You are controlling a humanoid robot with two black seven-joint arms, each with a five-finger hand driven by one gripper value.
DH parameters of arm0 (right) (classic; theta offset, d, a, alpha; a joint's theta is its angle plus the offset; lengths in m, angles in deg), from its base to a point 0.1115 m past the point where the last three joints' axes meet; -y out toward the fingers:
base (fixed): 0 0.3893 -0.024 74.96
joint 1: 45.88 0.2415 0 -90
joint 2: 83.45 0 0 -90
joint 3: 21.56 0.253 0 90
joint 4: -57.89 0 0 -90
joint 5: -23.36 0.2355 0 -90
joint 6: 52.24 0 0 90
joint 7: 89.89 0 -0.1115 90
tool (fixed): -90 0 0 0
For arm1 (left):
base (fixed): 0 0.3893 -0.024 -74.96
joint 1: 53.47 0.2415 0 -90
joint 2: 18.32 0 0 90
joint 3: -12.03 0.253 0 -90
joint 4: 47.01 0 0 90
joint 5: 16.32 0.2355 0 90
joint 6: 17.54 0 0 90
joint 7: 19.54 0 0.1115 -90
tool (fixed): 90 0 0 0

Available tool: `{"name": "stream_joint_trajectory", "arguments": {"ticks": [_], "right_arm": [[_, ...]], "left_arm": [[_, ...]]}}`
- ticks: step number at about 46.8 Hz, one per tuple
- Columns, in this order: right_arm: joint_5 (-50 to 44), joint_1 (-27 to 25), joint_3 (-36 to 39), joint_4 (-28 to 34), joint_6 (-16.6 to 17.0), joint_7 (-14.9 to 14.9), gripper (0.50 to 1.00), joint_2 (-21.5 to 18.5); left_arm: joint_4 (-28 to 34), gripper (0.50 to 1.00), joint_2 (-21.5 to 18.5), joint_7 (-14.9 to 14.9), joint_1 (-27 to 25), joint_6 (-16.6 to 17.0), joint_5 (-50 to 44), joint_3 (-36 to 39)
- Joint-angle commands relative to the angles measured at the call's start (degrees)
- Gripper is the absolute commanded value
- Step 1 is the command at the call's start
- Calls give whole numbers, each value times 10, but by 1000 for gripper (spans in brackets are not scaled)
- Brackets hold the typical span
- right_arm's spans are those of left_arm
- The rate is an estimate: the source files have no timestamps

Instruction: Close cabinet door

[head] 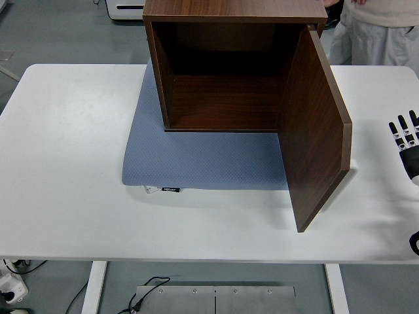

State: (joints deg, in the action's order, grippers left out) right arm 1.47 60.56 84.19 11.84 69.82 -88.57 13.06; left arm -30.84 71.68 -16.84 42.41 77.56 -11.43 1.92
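While the brown cabinet (226,72) is sitting on a blue mat (196,160) on the tabletop (65,163), its door (314,131) is hanging wide open. The right robot hand (406,140) is waiting nearby, fingers spread, holding nothing.

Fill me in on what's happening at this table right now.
A wooden cabinet sits on a blue mat on the white table, its door swung wide open and the inside empty. The robot's right hand is at the right edge, fingers spread, not touching the door. Nothing is being handled. A person stands behind the table.
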Motion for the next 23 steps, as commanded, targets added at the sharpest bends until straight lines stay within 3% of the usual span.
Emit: {"name": "stream_joint_trajectory", "arguments": {"ticks": [1,23], "right_arm": [[0,0,0,0,0,0,1000,1],[0,0,0,0,0,0,1000,2]], "left_arm": [[0,1000,0,0,0,0,0,0],[0,1000,0,-1,0,0,-2,0]]}}
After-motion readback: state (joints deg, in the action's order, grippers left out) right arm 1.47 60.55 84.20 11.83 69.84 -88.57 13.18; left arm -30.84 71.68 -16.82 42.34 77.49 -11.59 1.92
